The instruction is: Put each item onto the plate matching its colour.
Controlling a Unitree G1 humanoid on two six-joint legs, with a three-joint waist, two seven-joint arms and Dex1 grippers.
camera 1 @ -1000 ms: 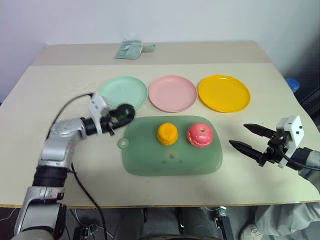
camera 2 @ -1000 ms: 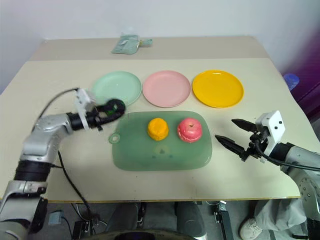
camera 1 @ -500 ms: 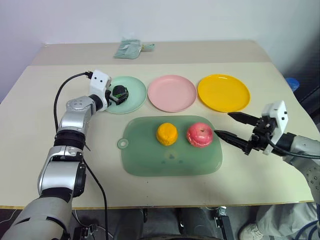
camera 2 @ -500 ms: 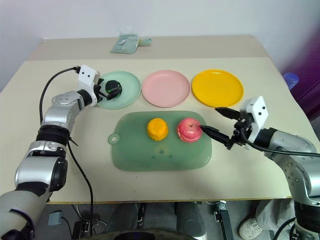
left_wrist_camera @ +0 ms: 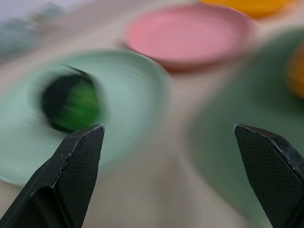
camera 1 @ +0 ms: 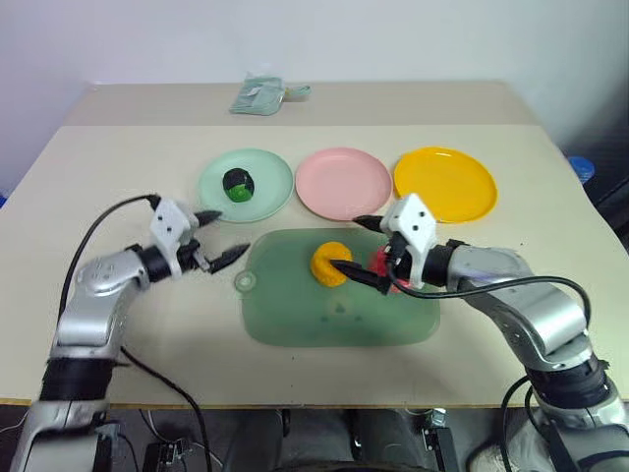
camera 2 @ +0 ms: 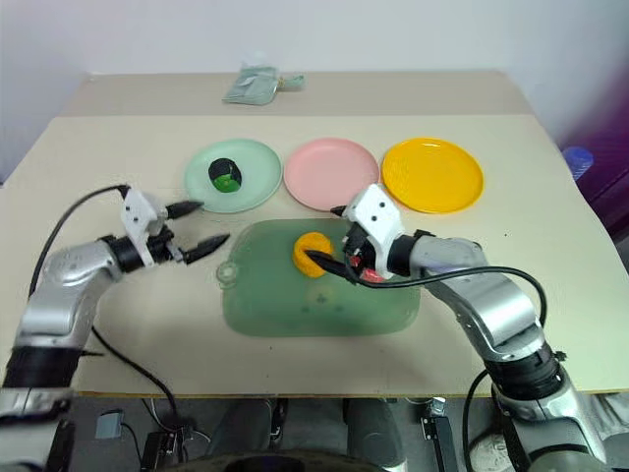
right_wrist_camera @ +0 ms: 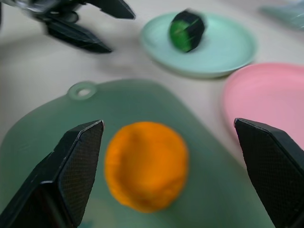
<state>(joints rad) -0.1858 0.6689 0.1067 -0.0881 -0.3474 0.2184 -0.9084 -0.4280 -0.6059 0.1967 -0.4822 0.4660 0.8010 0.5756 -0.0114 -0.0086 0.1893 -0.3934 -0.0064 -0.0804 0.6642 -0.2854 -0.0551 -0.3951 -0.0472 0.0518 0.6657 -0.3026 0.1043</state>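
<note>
Dark-green ball on mint plate, orange fruit and seemingly apple on board, pincers apart.

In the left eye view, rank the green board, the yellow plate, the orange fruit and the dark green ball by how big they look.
1. Green board
2. Yellow plate
3. Orange fruit
4. Dark green ball, though it sits farther from the camera, so the last two are unsure.

You have three plain glossy plates across the upper middle of the head view: pale mint green, pink and yellow. On the mint plate sits a blackish ball with a bright green patch. Below them lies a translucent green board carrying a ribbed orange fruit and a pink-red apple. The table is beige.
</note>
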